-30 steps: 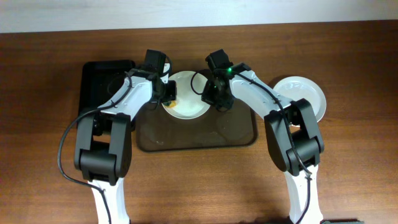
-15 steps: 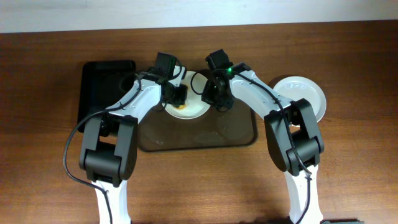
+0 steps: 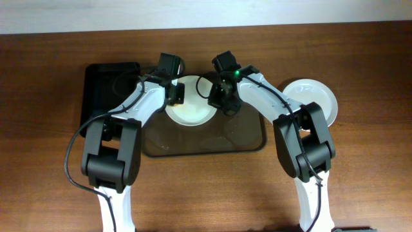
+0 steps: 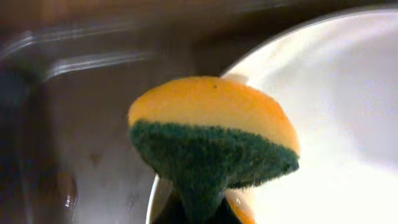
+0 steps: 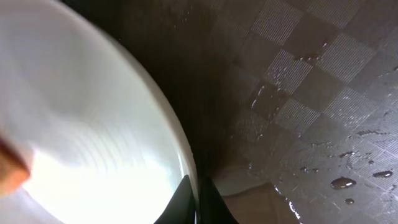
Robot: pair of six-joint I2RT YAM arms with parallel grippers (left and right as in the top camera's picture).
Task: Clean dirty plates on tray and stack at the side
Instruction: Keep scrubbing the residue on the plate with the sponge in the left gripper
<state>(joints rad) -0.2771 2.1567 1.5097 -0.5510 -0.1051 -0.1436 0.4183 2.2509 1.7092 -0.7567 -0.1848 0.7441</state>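
Plate on the tray — wrist views alone show left fingers clamping a sponge, right fingers pinching its rim.

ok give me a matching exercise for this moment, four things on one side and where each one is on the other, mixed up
Things:
1 sponge
2 plate on the brown tray
3 white plate off that tray
4 black tray

Places:
a on the bare table, right side
b far left, beside the brown tray
c rim pinched by the right gripper
d clamped in the left gripper

Pairs: 1-d; 2-c; 3-a; 4-b
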